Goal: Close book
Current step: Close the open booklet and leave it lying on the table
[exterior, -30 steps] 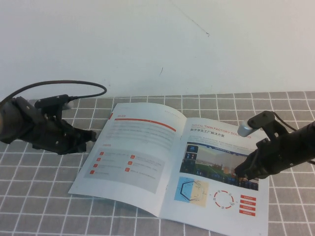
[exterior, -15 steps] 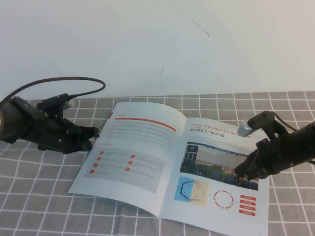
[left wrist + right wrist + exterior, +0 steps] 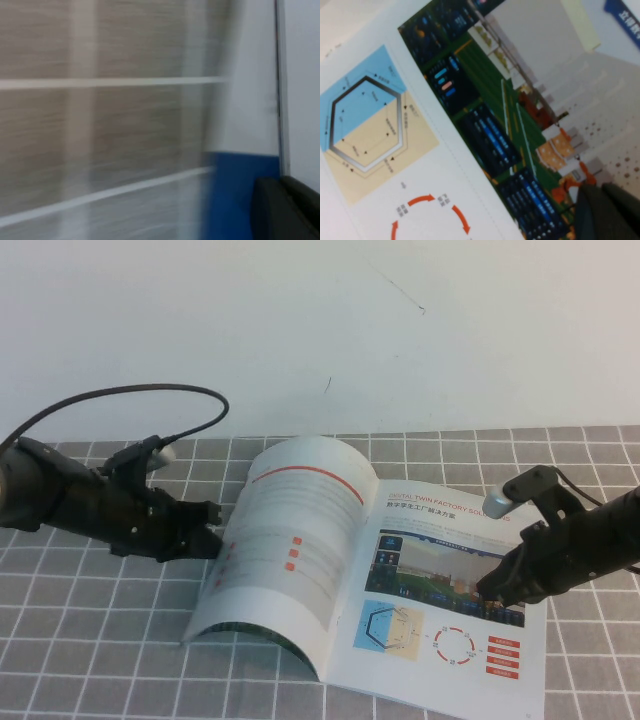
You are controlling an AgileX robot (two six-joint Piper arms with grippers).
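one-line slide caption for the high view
Open book: left tool at the outer edge of its arched left page, right tool on its flat right page.

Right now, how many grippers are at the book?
2. The left gripper sits at the book's curled-up left page edge; the right gripper rests on the right page. None seems hidden.

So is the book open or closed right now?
Half open. The left page arches up, with the left gripper at its outer edge; the right page lies flat under the right gripper.
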